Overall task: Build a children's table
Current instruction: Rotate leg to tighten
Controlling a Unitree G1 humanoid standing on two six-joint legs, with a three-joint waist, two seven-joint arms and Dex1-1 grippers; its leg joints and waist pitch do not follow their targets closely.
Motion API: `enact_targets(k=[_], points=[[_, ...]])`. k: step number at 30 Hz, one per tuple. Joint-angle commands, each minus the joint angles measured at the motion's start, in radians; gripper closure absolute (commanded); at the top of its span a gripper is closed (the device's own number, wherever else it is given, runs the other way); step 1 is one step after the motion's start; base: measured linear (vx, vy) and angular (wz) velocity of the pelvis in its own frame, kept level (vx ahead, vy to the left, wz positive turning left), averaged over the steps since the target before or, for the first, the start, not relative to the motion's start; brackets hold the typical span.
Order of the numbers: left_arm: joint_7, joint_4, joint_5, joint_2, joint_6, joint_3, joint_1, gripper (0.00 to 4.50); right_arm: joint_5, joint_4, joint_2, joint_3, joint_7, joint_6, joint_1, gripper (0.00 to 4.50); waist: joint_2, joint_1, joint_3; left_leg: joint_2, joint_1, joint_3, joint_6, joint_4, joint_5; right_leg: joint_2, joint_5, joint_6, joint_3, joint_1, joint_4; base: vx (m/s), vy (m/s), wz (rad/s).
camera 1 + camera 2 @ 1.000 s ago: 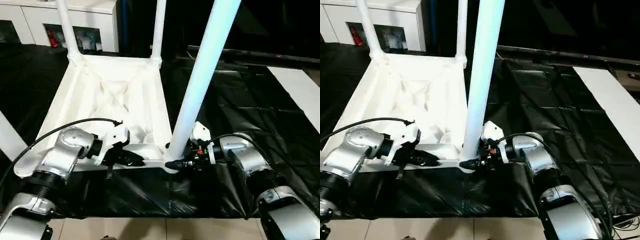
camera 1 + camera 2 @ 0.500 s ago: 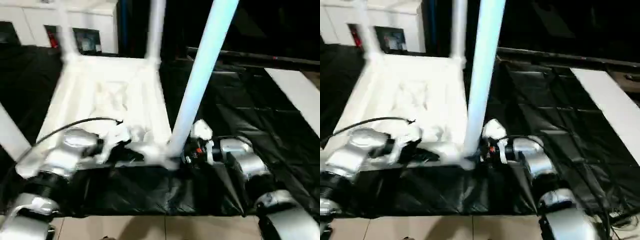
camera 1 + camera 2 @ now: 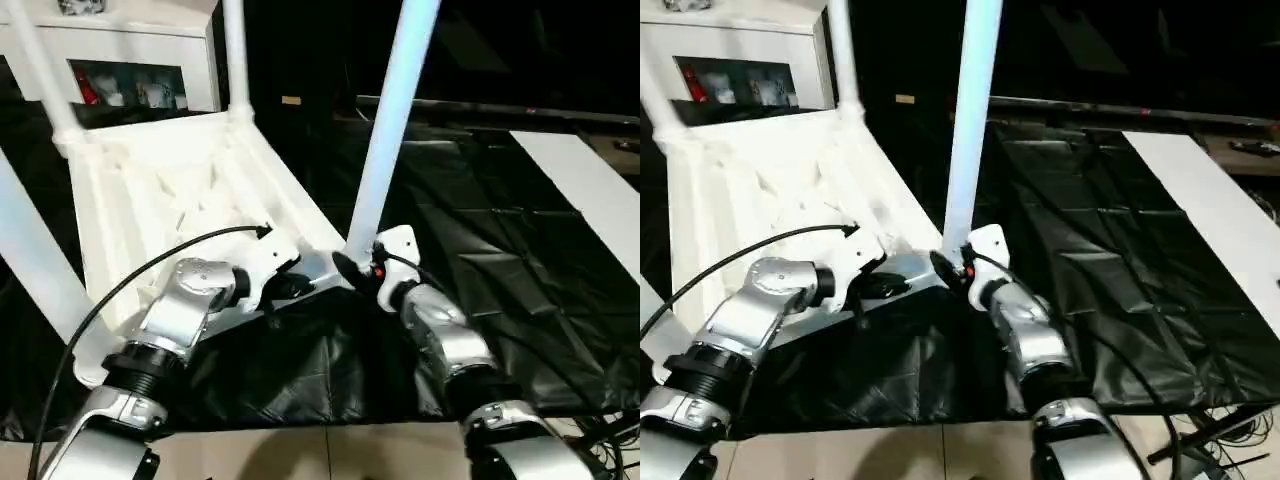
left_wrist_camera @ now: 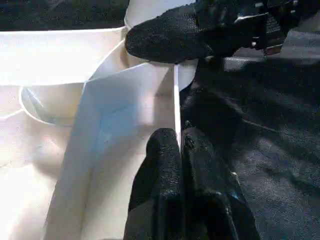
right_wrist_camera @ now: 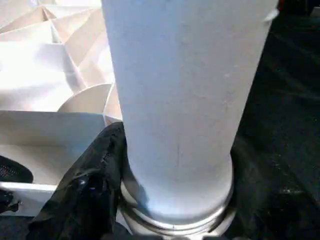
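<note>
Left wrist view: my left tool point(image 4: 179, 150) pinches the top's point(image 3: 150, 190) rim (upside down on the worktop point(image 3: 520, 240)); my right tool point(image 3: 352, 268) clasps the near leg's point(image 3: 385, 130) base.

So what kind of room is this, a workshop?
Probably an indoor lab or test room: a work table under black sheeting, a white cabinet with shelves behind it, and tiled floor at the near edge.

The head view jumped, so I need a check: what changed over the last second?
The top swung counterclockwise, its far end going left, and both arms turned with it. Unchanged: the left gripper is clamped on the top and the right gripper grips the leg.
</note>
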Motion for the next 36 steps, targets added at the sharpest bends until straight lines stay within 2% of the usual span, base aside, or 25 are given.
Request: enact_targets(k=[1,2,4,6,8,10,16,18,19,21,22,23,27,36], points=[[0.019,-0.02,-0.026,-0.069,-0.009,-0.053,-0.019,4.5,-0.02,-0.012,0.08,0.081,0.086,-0.007,-0.014,1.12,0.015,0.002,-0.048,-0.011,-0.009,0.009,0.006,-0.064,-0.267,-0.058,-0.306,-0.141,0.046,0.038,-0.094,0.0,0.0,0.0],[0.007,-0.023,-0.029,-0.055,-0.015,-0.052,-0.015,4.5,-0.011,-0.024,0.063,0.08,0.119,-0.007,-0.01,0.92,0.013,0.001,-0.048,-0.011,-0.01,0.009,0.01,-0.063,-0.263,-0.058,-0.297,-0.145,0.046,0.04,-0.093,0.0,0.0,0.0],[-0.017,-0.031,-0.037,-0.035,-0.021,-0.047,-0.007,4.5,0.002,-0.038,0.032,0.08,0.175,-0.008,-0.005,0.79,0.013,0.002,-0.048,-0.011,-0.01,0.009,0.014,-0.063,-0.26,-0.058,-0.291,-0.148,0.045,0.042,-0.093,0.0,0.0,0.0],[-0.084,-0.042,-0.051,0.012,-0.051,-0.037,0.009,4.5,0.021,-0.055,-0.041,0.088,0.306,-0.014,-0.002,0.79,0.013,0.003,-0.051,-0.01,-0.014,0.011,0.027,-0.06,-0.238,-0.059,-0.249,-0.162,0.047,0.046,-0.089,0.0,0.0,0.0],[-0.119,-0.044,-0.058,0.035,-0.066,-0.033,0.015,4.5,0.028,-0.056,-0.076,0.093,0.369,-0.016,-0.006,0.79,0.012,0.004,-0.052,-0.009,-0.016,0.011,0.038,-0.059,-0.212,-0.058,-0.204,-0.177,0.046,0.049,-0.085,0.0,0.0,0.0],[-0.193,-0.047,-0.079,0.077,-0.09,-0.025,0.025,4.5,0.036,-0.044,-0.138,0.103,0.481,-0.028,-0.026,0.79,0.013,0.005,-0.054,-0.009,-0.014,0.013,0.048,-0.057,-0.199,-0.058,-0.176,-0.193,0.046,0.05,-0.081,0.0,0.0,0.0],[-0.321,-0.041,-0.103,0.144,-0.143,-0.034,0.033,4.5,0.054,-0.023,-0.213,0.115,0.68,-0.031,-0.062,0.79,0.013,0.013,-0.062,-0.005,-0.011,0.017,0.075,-0.049,-0.109,-0.055,0.009,-0.258,0.045,0.05,-0.057,0.0,0.0,0.0],[-0.389,-0.039,-0.111,0.182,-0.167,-0.051,0.034,4.5,0.063,-0.011,-0.235,0.118,0.783,-0.018,-0.082,0.79,0.012,0.014,-0.065,-0.007,-0.016,0.018,0.094,-0.045,-0.081,-0.054,0.083,-0.282,0.044,0.055,-0.047,0.0,0.0,0.0],[-0.389,-0.039,-0.111,0.182,-0.167,-0.051,0.034,4.5,0.063,-0.011,-0.235,0.118,0.783,-0.018,-0.082,0.79,0.012,0.015,-0.063,-0.007,-0.017,0.017,0.097,-0.046,-0.086,-0.054,0.082,-0.283,0.043,0.055,-0.048,0.0,0.0,0.0],[-0.407,-0.039,-0.111,0.194,-0.173,-0.057,0.034,4.5,0.058,-0.003,-0.239,0.126,0.812,-0.018,-0.09,1.12,0.012,0.019,-0.06,-0.004,-0.015,0.019,0.091,-0.047,-0.107,-0.056,0.049,-0.28,0.042,0.054,-0.051,0.0,0.0,0.0],[-0.409,-0.038,-0.111,0.195,-0.173,-0.057,0.034,4.5,0.056,0.0,-0.24,0.129,0.816,-0.02,-0.091,1.12,0.012,0.023,-0.058,-0.002,-0.014,0.02,0.076,-0.048,-0.124,-0.058,0.01,-0.272,0.043,0.052,-0.054,0.0,0.0,0.0],[-0.422,-0.034,-0.113,0.205,-0.173,-0.061,0.03,4.5,0.043,0.016,-0.247,0.149,0.843,-0.025,-0.101,1.3,0.008,0.026,-0.059,-0.002,-0.014,0.02,0.068,-0.048,-0.13,-0.058,-0.011,-0.266,0.043,0.053,-0.054,0.0,0.0,0.0],[-0.445,-0.022,-0.116,0.217,-0.185,-0.062,0.025,4.5,0.042,0.038,-0.251,0.167,0.88,-0.031,-0.113,1.66,0.009,0.035,-0.058,-0.003,-0.014,0.021,0.052,-0.048,-0.134,-0.059,-0.044,-0.253,0.044,0.052,-0.055,0.0,0.0,0.0],[-0.472,-0.015,-0.127,0.232,-0.188,-0.058,0.029,4.5,0.042,0.064,-0.238,0.165,0.928,-0.041,-0.122,1.92,0.011,0.039,-0.061,-0.003,-0.015,0.02,0.052,-0.046,-0.109,-0.058,-0.003,-0.258,0.042,0.052,-0.049,0.0,0.0,0.0]])
